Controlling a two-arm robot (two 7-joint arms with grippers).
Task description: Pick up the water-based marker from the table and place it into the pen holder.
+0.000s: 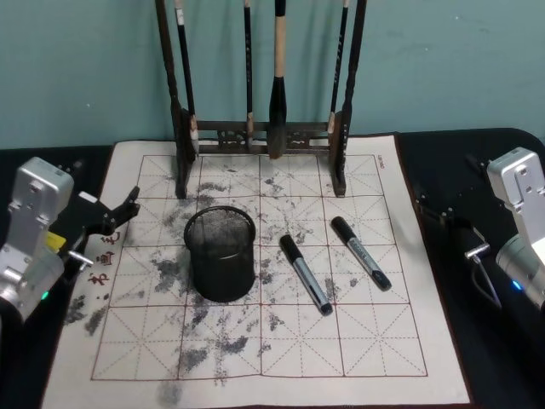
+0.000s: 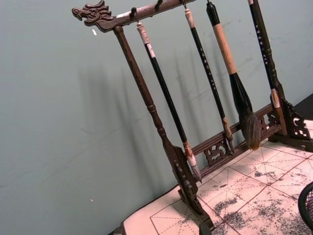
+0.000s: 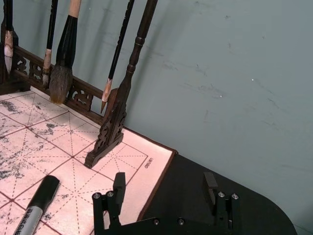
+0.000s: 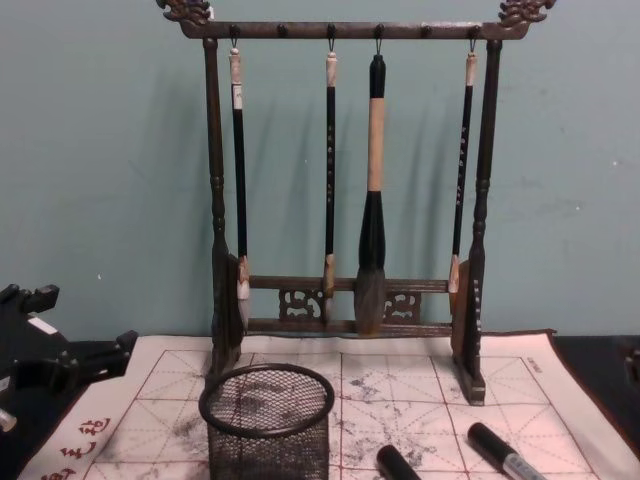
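Two alike water-based markers with black caps and grey barrels lie on the inked practice mat, one [image 1: 305,273] [image 4: 397,463] just right of the pen holder and the other [image 1: 360,252] [image 4: 505,452] [image 3: 36,208] farther right. The pen holder [image 1: 220,256] [image 4: 267,420] is a black wire-mesh cup standing upright at the mat's centre left; its edge [image 2: 307,205] shows in the left wrist view. My left gripper [image 1: 119,215] [image 4: 80,320] hovers open at the mat's left edge. On the black table beyond the mat's right edge, my right gripper [image 1: 438,209] [image 3: 165,183] is open and holds nothing.
A tall dark wooden brush rack [image 1: 260,132] [image 4: 345,325] with several hanging brushes stands at the back of the mat [image 1: 255,358], close behind the pen holder. A teal wall rises behind it. Black table surface [image 1: 494,358] flanks the mat.
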